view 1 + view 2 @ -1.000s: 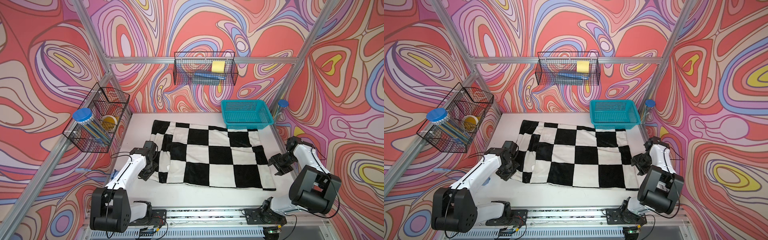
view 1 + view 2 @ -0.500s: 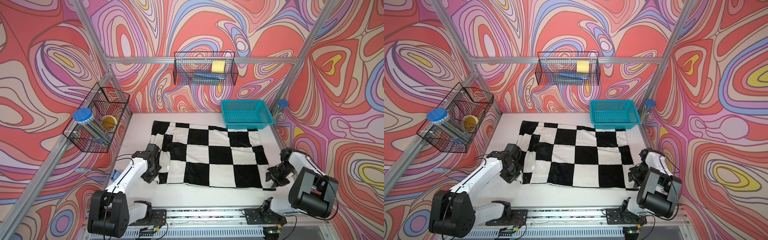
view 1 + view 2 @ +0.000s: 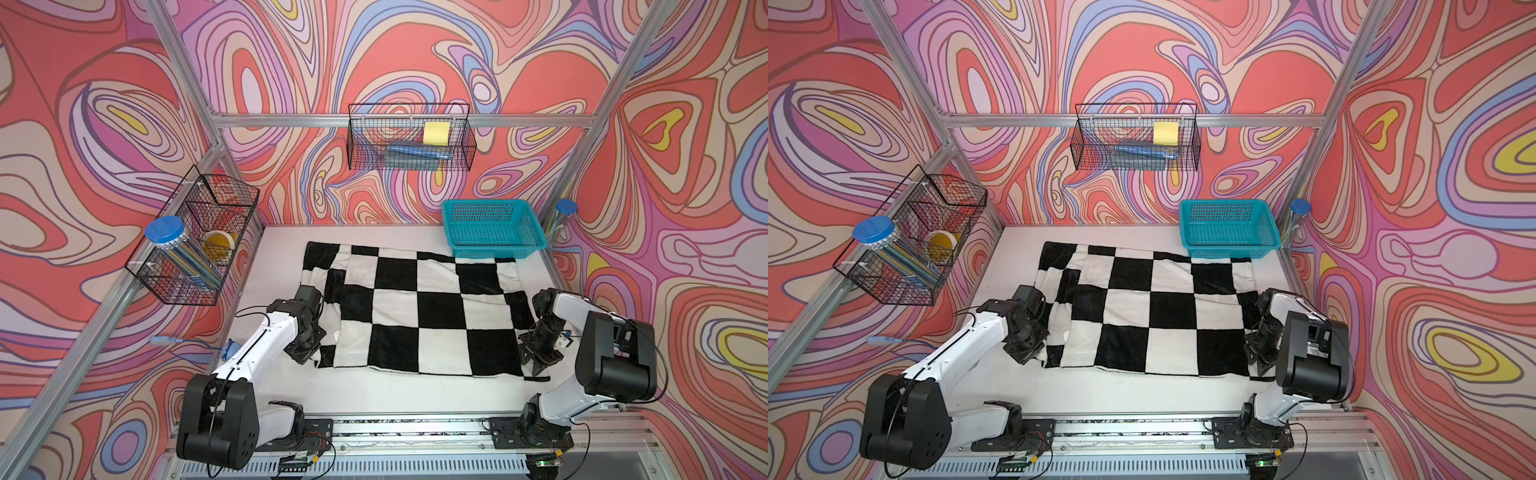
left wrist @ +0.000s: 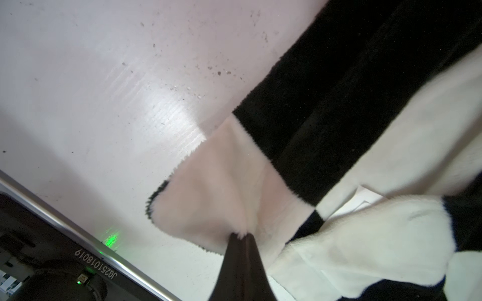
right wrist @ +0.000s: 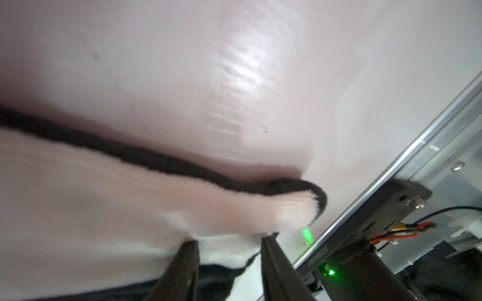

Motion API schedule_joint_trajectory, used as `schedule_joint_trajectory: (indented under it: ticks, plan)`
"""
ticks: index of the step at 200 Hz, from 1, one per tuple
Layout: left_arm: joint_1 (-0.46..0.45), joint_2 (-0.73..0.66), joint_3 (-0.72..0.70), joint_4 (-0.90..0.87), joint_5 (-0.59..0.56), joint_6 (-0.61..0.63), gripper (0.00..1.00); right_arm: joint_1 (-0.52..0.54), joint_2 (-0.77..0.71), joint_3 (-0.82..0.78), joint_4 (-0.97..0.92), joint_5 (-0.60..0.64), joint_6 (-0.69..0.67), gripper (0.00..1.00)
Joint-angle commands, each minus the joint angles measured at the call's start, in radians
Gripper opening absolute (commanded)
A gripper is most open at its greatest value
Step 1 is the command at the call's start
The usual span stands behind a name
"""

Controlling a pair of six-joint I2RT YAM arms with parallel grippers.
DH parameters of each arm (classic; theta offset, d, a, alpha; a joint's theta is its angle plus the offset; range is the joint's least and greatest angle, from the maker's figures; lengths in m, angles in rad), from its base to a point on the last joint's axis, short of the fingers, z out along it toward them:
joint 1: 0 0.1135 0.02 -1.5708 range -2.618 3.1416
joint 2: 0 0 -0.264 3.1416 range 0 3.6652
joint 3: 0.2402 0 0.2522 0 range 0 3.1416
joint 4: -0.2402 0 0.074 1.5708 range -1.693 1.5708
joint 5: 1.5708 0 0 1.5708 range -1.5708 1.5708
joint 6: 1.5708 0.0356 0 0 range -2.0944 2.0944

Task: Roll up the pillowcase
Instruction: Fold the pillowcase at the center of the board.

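Fleece, step in hand: the black-and-white checked pillowcase [image 3: 419, 316] lay spread out with no turn of a roll in it, so this was judged to be the opening step, taking hold of its two near corners.
Next move: it called for the right jaws to shut firmly on their corner. Both grippers would then need to lift evenly and carry the near edge over toward the far wall, keeping it straight so the roll started square.
Left gripper: in the left wrist view the left gripper [image 4: 241, 237] was fully closed, its tips pinching a tuck of white pile at the near-left corner. In a top view the left gripper [image 3: 309, 353] sat low on that same corner.
Left side of cloth: it was rumpled and doubled over itself in a loose flap. This was judged likely to make that end roll thicker.
Middle: the pillowcase covered most of the white bench [image 3: 374, 395], flat across its centre, its near edge running between the two grippers.
Far right: a teal basket [image 3: 492, 228] stood just beside the far-right corner of the cloth. Whether the two touched could not be told.
Right gripper: in the right wrist view the right gripper [image 5: 229, 241] had its jaws partly apart, straddling white pile just behind the black-trimmed near-right corner. Nothing was yet pinched. In a top view the right gripper [image 3: 538, 363] was down at that corner.
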State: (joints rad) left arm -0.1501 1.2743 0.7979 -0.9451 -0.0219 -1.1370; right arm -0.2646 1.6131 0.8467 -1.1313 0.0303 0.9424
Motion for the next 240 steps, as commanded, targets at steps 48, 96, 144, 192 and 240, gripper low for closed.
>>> schedule_joint_trajectory:
  ticks: [48, 96, 144, 192, 240]
  plan:
    - [-0.003, 0.017, 0.028, -0.016, -0.01, 0.006, 0.0, 0.026, -0.006, -0.009, -0.004, 0.117, 0.041, 0.0]
    - [-0.003, -0.012, 0.033, -0.033, -0.015, 0.014, 0.0, 0.025, -0.094, 0.012, -0.012, 0.105, -0.006, 0.0]
    - [-0.012, -0.061, 0.053, -0.059, -0.021, 0.01, 0.0, 0.025, -0.177, 0.056, 0.01, 0.041, -0.036, 0.0]
    - [-0.022, -0.097, 0.017, -0.043, -0.023, -0.01, 0.0, 0.1, -0.254, -0.119, 0.014, -0.115, 0.005, 0.45]
    - [-0.024, -0.072, 0.013, -0.004, 0.004, -0.019, 0.0, 0.177, -0.206, -0.145, 0.029, -0.117, 0.067, 0.57]
